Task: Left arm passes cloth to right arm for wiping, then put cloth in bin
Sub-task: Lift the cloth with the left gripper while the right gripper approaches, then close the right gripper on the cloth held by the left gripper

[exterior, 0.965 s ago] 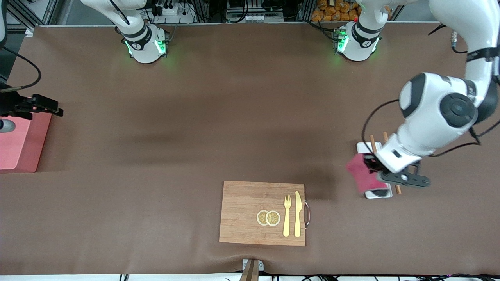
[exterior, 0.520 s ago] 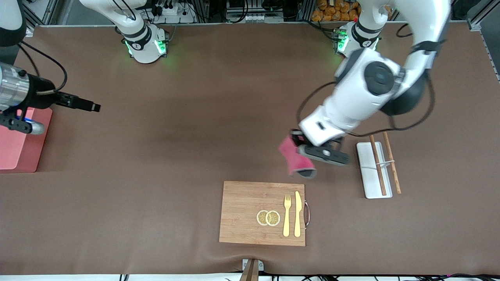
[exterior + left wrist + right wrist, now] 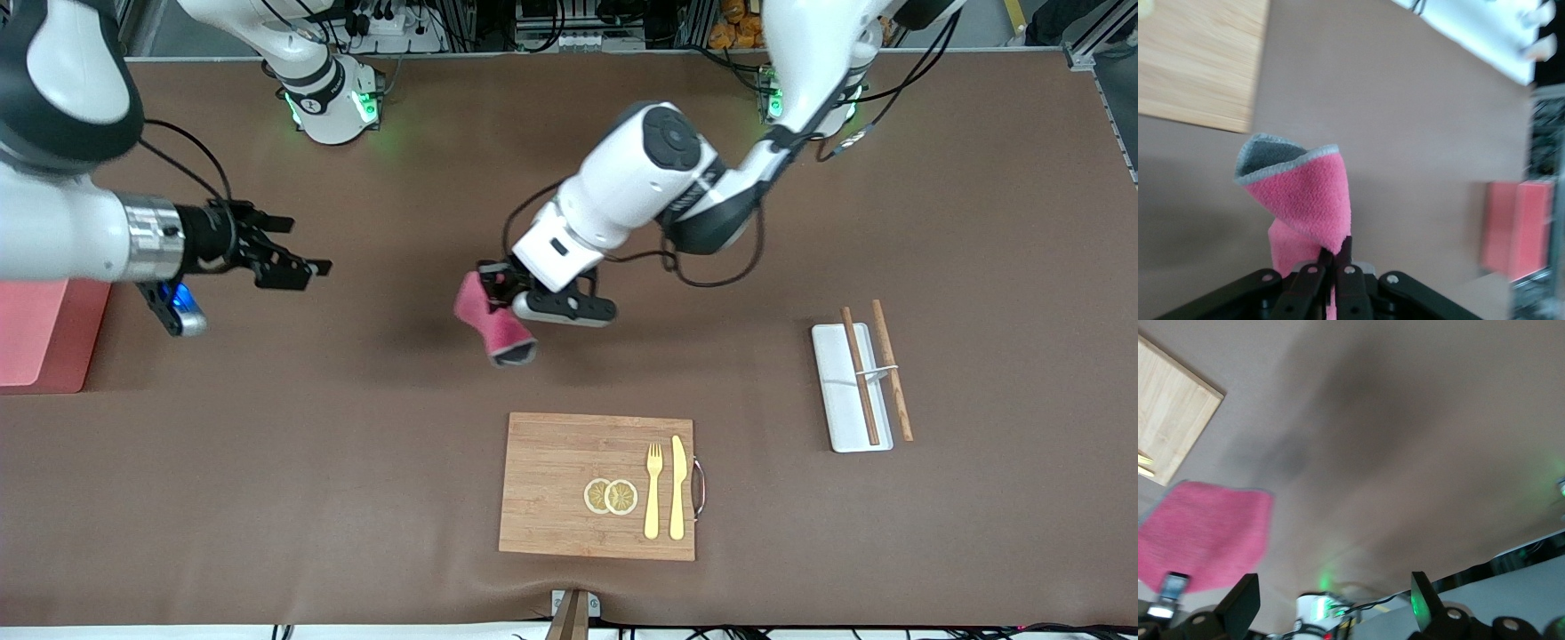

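Over the bare worktop (image 3: 800, 222), farther from the front camera than the cutting board (image 3: 569, 462), the cloth (image 3: 492, 320) is hung from the left claw (image 3: 494, 283), which is closed on its upper edge. The right claw (image 3: 289, 253) is held spread wide and empty, near the bin (image 3: 36, 329). For a good handover, the hanging part should be offered between those spread fingers before it is released.

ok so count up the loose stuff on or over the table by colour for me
pink: 2 (cloth, bin)
wood brown: 3 (cutting board, two chopsticks)
gold/yellow: 4 (fork, knife, two lemon slices)
white: 1 (tray)
total: 10
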